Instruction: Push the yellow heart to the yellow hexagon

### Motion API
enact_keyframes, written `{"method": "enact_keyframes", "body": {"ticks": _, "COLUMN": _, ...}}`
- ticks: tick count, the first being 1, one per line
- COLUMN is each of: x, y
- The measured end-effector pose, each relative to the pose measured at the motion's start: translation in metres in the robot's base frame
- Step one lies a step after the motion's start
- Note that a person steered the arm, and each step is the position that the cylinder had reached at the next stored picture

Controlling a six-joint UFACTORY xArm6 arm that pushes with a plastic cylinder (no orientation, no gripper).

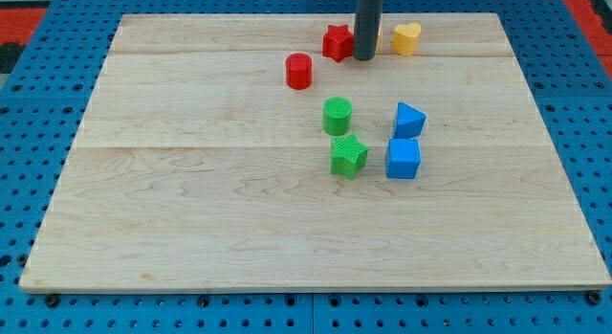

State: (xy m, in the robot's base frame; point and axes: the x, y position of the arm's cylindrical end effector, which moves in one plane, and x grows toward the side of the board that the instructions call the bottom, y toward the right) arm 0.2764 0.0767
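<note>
The yellow heart (406, 37) lies near the view's top edge of the wooden board (191, 210), right of centre. My rod comes down just left of it, and my tip (364, 57) rests on the board between the heart and a red star (336, 42). A thin yellow sliver (378, 37) shows at the rod's right edge, close to the heart. It may be the yellow hexagon, which the rod mostly hides. My tip stands a short gap left of the heart, and I cannot tell whether it touches the sliver.
A red cylinder (299, 71) lies below and left of the red star. Toward the board's middle are a green cylinder (337, 115), a green star (349, 155), a blue wedge-like block (408, 119) and a blue cube (403, 158).
</note>
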Motion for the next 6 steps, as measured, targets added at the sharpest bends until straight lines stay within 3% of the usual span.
{"method": "enact_keyframes", "body": {"ticks": 1, "x": 0.025, "y": 0.019}}
{"method": "enact_keyframes", "body": {"ticks": 2, "x": 0.014, "y": 0.098}}
{"method": "enact_keyframes", "body": {"ticks": 3, "x": -0.023, "y": 0.083}}
{"method": "enact_keyframes", "body": {"ticks": 5, "x": -0.03, "y": 0.002}}
{"method": "enact_keyframes", "body": {"ticks": 6, "x": -0.03, "y": 0.021}}
